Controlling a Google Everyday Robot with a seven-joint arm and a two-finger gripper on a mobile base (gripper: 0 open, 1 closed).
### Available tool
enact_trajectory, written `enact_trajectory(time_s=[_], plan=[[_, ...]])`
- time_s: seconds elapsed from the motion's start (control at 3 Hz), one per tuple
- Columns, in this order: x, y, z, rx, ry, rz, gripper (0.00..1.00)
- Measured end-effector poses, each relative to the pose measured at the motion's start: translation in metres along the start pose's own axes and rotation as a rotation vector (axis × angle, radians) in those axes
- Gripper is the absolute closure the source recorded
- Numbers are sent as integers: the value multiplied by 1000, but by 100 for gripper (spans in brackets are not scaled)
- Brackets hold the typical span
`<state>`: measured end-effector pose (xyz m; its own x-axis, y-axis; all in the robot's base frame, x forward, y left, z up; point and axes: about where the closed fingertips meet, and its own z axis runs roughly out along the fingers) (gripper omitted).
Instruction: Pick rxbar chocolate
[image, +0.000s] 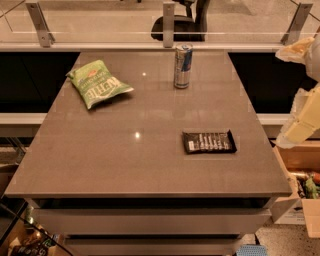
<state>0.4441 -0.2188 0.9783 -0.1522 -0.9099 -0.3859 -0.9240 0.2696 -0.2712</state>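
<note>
where end effector (299, 120) hangs, rxbar chocolate (209, 142) lies leftward.

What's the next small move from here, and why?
Probably swing the gripper left and down toward the rxbar chocolate. The gripper hangs beyond the right edge of the table, apart from the bar, which lies flat near that edge, well clear of the can and chip bag.
</note>
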Motion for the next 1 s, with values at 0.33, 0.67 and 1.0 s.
enact_trajectory(time_s=[0.33, 0.67, 1.0], plan=[[3, -3, 13, -7, -109, -3, 0], [1, -10, 29, -11, -214, -17, 0], [-3, -20, 40, -9, -311, -40, 0]])
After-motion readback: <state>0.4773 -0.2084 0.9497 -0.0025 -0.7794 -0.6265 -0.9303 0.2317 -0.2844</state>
